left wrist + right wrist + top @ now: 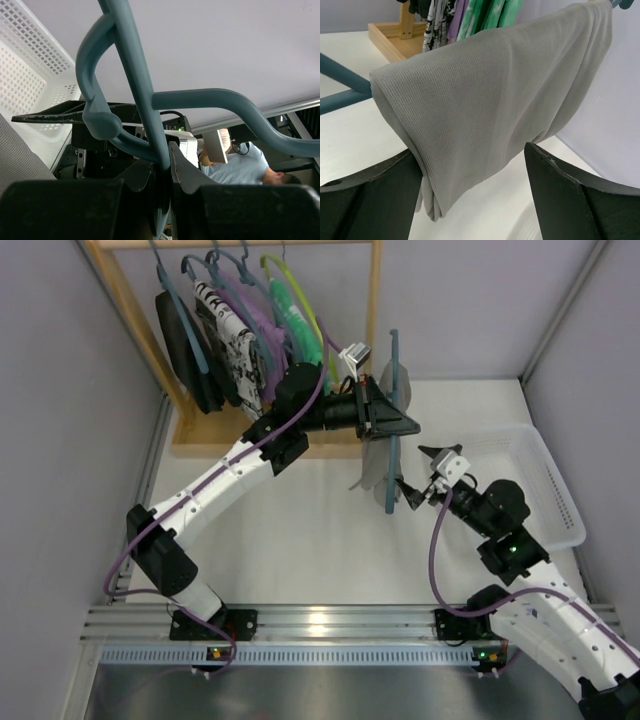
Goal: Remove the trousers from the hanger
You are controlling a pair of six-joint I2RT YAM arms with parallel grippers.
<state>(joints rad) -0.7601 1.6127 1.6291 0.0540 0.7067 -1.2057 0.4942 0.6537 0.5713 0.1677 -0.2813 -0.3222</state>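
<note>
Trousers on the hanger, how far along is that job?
Done: the hanger is off the rack, clamped in the left gripper. In hand: the right gripper stands open around the grey trousers. Left: close, then pull them off; they still drape over the hanger.

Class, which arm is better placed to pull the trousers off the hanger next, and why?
Right: the right gripper, open, straddles the trousers; the left gripper is shut on the hanger.

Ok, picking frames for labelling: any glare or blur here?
Top external: sharp, with glare on the metal rail. Left wrist: the hanger and dark jaws look soft up close. Right wrist: the trousers show crisp weave; the jaws are underexposed.
</note>
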